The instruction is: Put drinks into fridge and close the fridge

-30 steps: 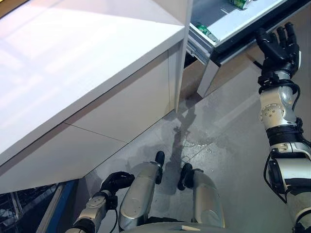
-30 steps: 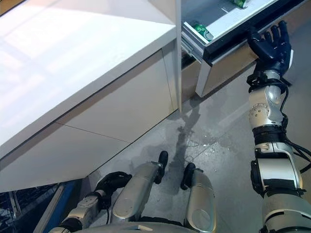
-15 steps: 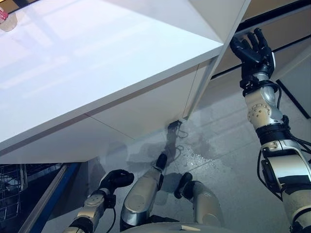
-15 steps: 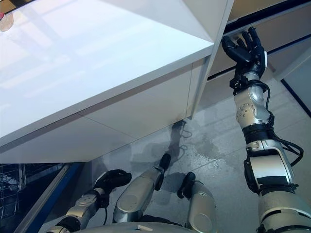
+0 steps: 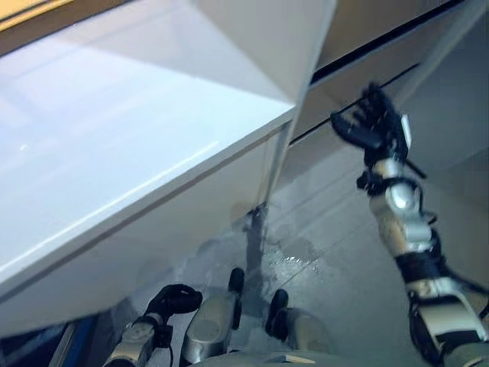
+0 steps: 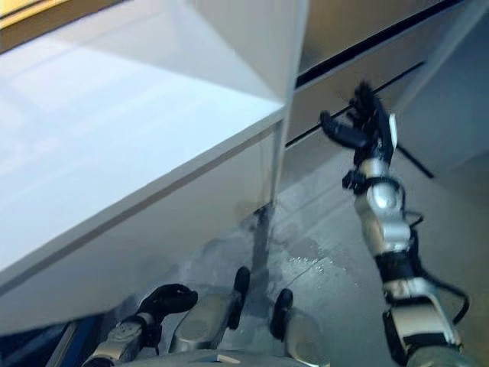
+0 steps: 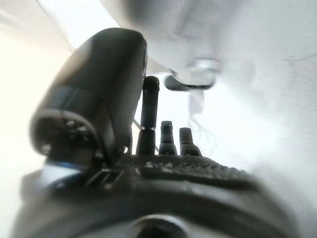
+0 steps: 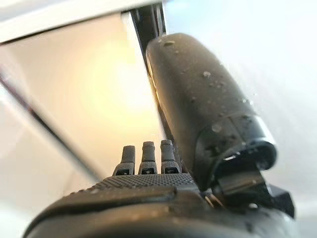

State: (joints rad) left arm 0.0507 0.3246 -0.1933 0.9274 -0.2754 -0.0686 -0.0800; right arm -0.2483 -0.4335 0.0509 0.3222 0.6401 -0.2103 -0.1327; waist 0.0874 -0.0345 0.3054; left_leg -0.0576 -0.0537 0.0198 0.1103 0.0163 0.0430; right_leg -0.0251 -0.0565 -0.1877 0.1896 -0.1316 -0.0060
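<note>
The fridge drawer fronts (image 5: 359, 34) are tan panels with dark gaps between them, and they sit flush. No drinks show in any view. My right hand (image 5: 376, 126) is raised in front of the lower tan panel (image 6: 336, 84), open with its fingers spread and holding nothing. In the right wrist view, the right hand's thumb (image 8: 198, 99) and fingertips (image 8: 146, 156) point at the tan panel (image 8: 74, 99) and a dark seam. My left hand (image 5: 172, 300) hangs low at the lower left, relaxed and empty, with its fingers (image 7: 168, 136) loosely extended in the left wrist view.
A large white counter (image 5: 114, 153) fills the left and centre, its corner edge (image 5: 294, 115) reaching close to my right hand. Below lies grey floor with a wet patch (image 5: 294, 260). A blue edge (image 5: 80, 336) shows at the lower left.
The drawer, open a second ago with green cans inside, now sits flush. My right hand has come off its front and sits lower. The whole view has shifted with the camera.
</note>
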